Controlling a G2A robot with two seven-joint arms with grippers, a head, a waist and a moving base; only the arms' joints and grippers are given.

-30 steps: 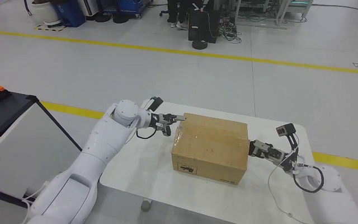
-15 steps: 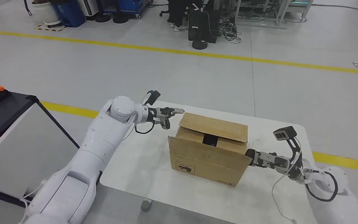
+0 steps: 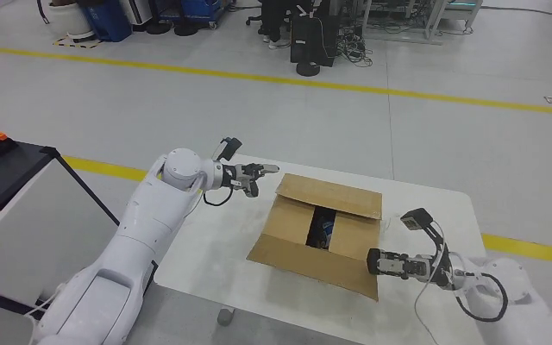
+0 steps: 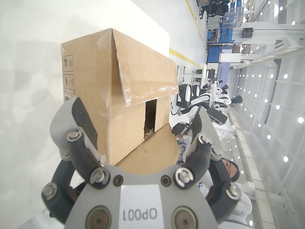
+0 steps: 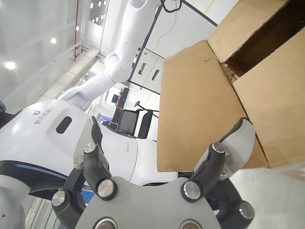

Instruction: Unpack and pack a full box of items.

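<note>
Black-padded and spread wide, the left tool (image 3: 266,172) is hovering empty beside the box (image 3: 293,220). The right tool (image 3: 373,261), equally agape, is waiting by the near flap (image 3: 302,253), seemingly to fold it outward. The box is sitting mid-worktop (image 3: 207,250).

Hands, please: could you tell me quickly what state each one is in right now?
Left hand: open, holding nothing.
Right hand: open, holding nothing, beside the box flap.
</note>
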